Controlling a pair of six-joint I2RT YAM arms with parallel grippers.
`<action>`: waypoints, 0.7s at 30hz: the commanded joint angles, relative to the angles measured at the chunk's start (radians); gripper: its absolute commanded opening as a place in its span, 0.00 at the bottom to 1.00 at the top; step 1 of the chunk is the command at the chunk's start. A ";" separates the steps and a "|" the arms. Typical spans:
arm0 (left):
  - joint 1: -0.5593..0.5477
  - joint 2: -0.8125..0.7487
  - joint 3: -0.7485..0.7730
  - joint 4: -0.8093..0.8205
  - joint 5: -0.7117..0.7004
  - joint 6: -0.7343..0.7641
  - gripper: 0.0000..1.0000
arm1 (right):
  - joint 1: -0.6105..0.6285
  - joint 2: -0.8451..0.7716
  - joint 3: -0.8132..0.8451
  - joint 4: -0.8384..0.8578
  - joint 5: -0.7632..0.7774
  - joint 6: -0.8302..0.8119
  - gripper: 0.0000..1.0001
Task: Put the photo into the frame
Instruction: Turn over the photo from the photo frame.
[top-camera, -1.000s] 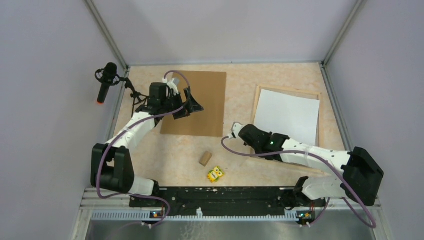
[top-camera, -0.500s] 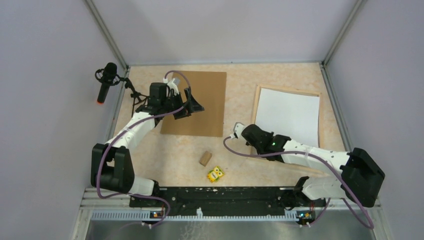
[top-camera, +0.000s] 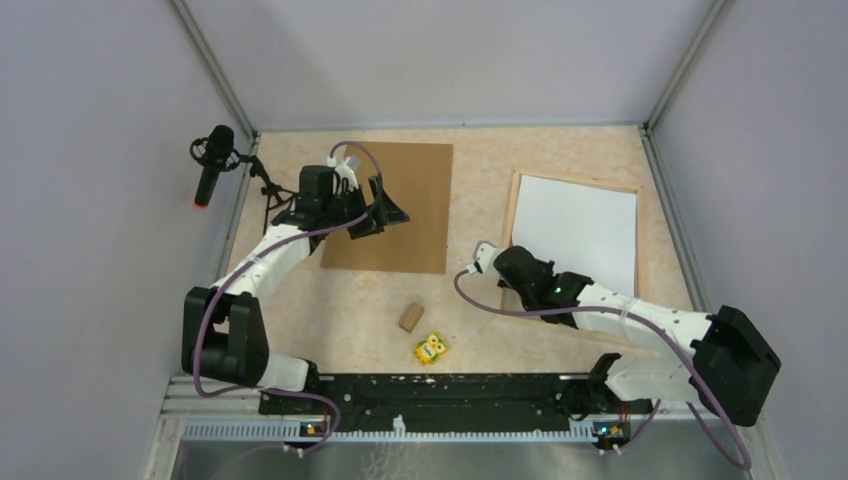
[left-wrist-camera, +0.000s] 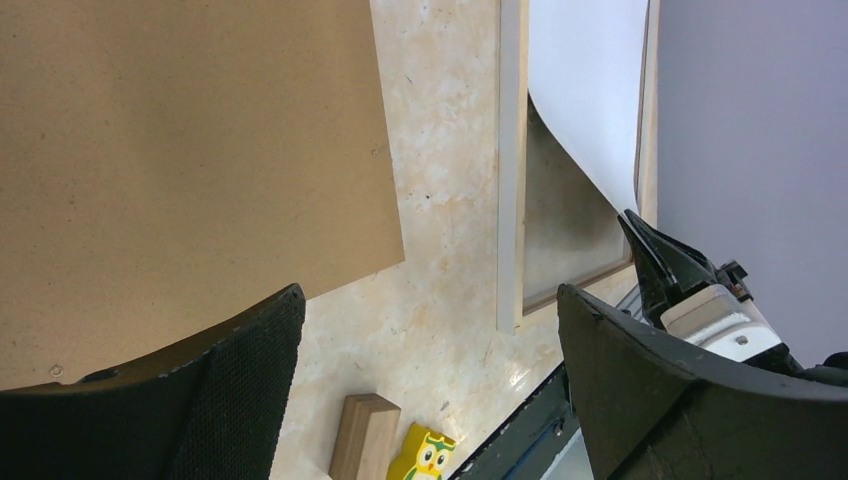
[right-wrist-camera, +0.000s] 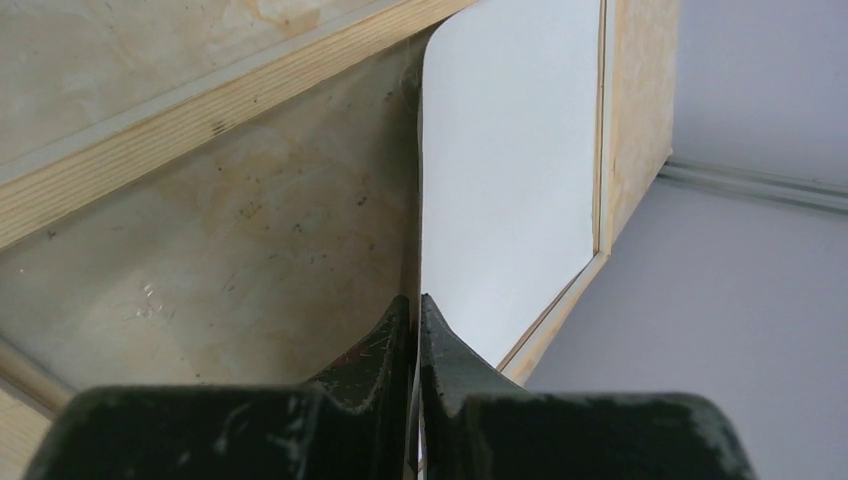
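Over the last second the photo has been shifted only slightly by the right hand and lies nearly square within the frame, so seating is judged close. That hand is closed tight on the photo's near edge, which is curled upward; the rest lies inside the frame, at the right of the counter. The white back is turned up, and the long axis runs near to far, along the frame's long rails. The left hand is held wide open and empty above the backing board.
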 joint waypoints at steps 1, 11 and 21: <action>-0.002 0.004 -0.006 0.049 0.016 0.000 0.98 | -0.030 0.030 0.007 0.043 0.003 -0.031 0.05; -0.002 0.007 -0.012 0.059 0.027 -0.007 0.98 | -0.046 0.035 -0.009 0.072 0.063 -0.058 0.18; -0.003 0.008 -0.013 0.060 0.026 -0.007 0.98 | -0.055 0.035 -0.002 -0.003 0.081 -0.067 0.12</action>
